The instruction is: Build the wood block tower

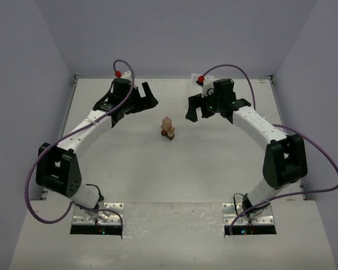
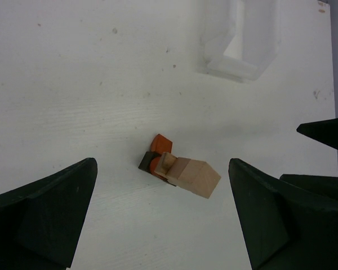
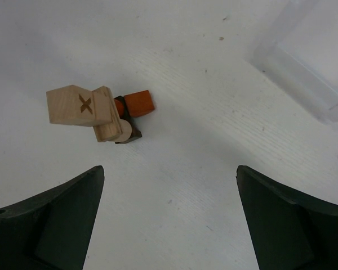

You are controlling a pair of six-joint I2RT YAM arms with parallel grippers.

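The wood block tower (image 1: pixel 168 128) stands at the middle of the table, between the two arms. It has dark and orange-brown blocks at the base and light tan blocks stacked on top. In the left wrist view the tower (image 2: pixel 180 169) lies ahead of the jaws. In the right wrist view the tower (image 3: pixel 98 112) is at upper left, its top tan block marked with an X. My left gripper (image 1: pixel 146 97) is open and empty, up and left of the tower. My right gripper (image 1: pixel 198 108) is open and empty, up and right of it.
A white plastic tray (image 2: pixel 242 42) sits at the far side of the table behind the right gripper; it also shows in the right wrist view (image 3: pixel 304 62). Purple cables loop off both arms. Grey walls stand along the table's far and side edges.
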